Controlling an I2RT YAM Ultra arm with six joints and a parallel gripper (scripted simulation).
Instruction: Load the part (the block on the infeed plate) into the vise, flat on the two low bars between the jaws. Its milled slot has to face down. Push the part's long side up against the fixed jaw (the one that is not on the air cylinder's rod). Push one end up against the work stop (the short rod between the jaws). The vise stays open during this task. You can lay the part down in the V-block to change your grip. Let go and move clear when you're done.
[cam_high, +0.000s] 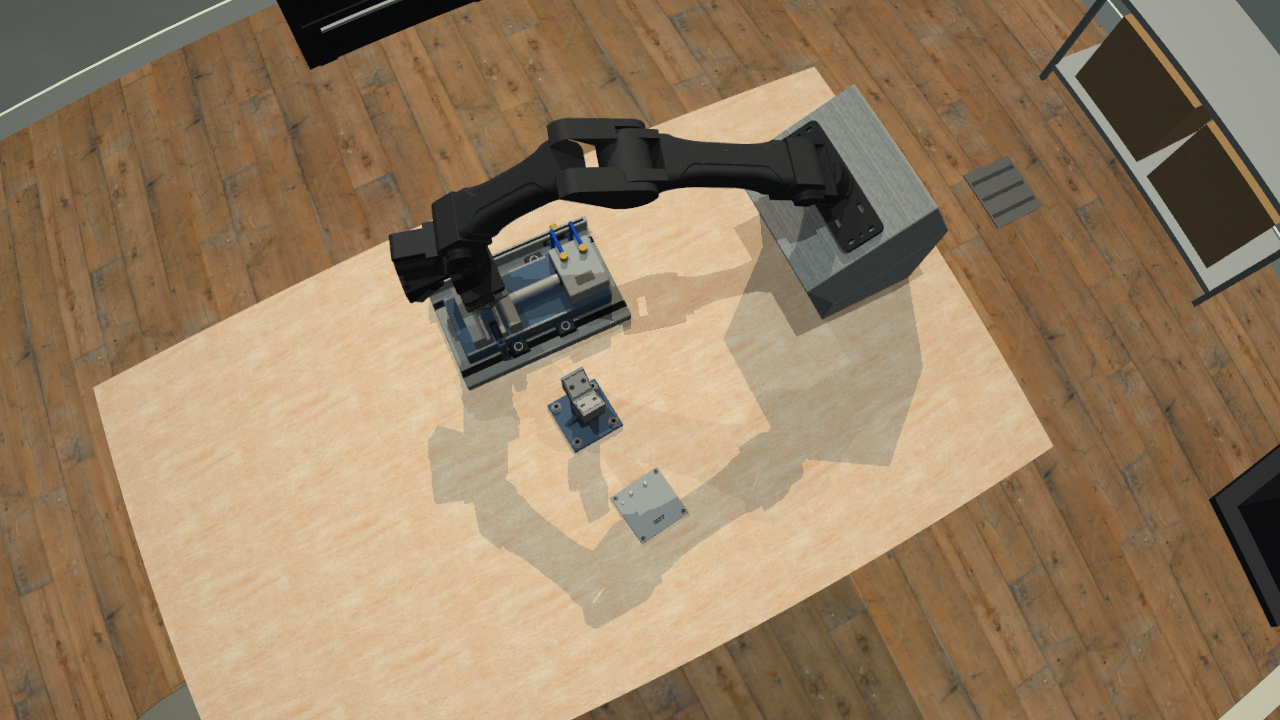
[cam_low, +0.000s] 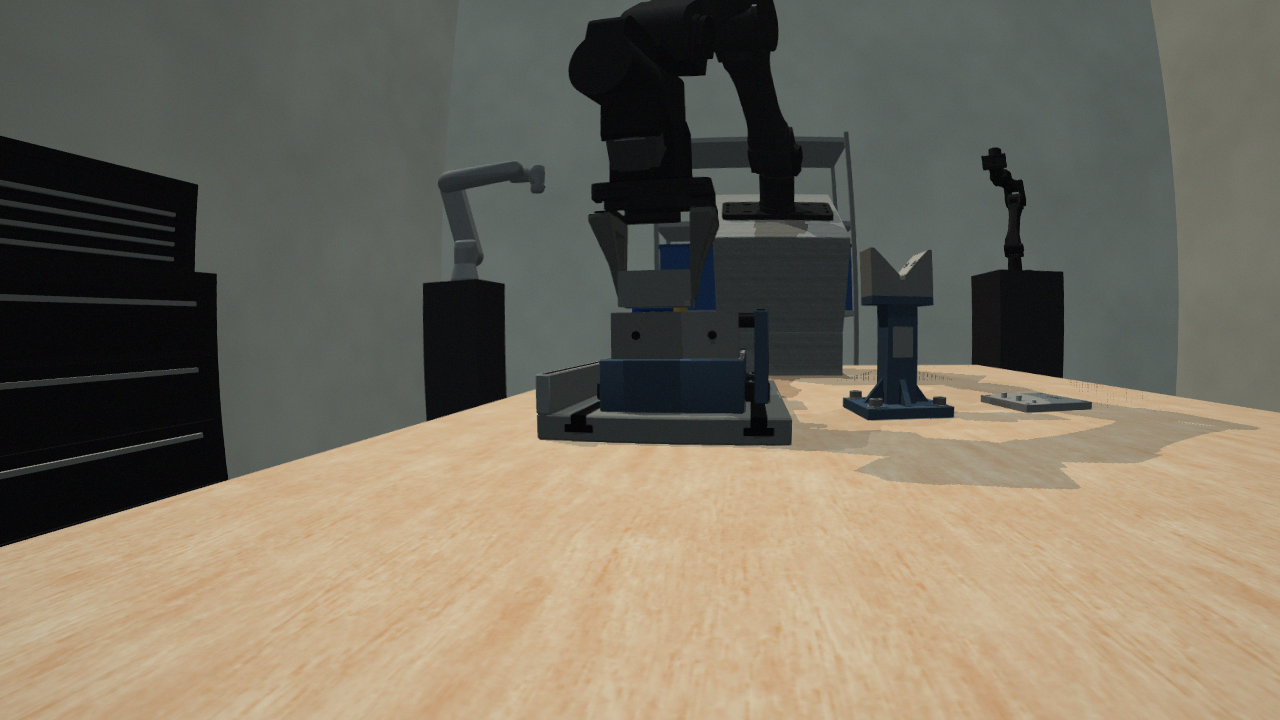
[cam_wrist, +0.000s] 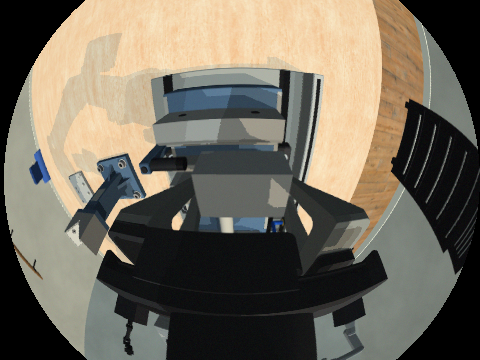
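Note:
My gripper (cam_low: 658, 295) (cam_wrist: 242, 196) points down and is shut on the grey block (cam_low: 651, 286) (cam_wrist: 235, 187), with one finger at each end. The block looks level, just above the jaw tops in the exterior view. The wrist view shows it beside the fixed jaw (cam_low: 648, 336) (cam_wrist: 215, 132), over the gap between the jaws. The black work stop (cam_wrist: 168, 164) lies to the block's left in the wrist view. The vise (cam_low: 662, 431) (cam_wrist: 302, 100) is under my gripper. The milled slot and the two low bars are hidden. The infeed plate (cam_high: 657, 510) (cam_low: 1038, 402) bears no part.
The V-block (cam_high: 587, 402) (cam_low: 896, 284) stands on a blue post beside the vise, between it and the infeed plate, and holds nothing. The air cylinder (cam_high: 586, 270), with blue hoses (cam_high: 556, 241), is at the vise's end toward the arm's pedestal (cam_high: 881, 188).

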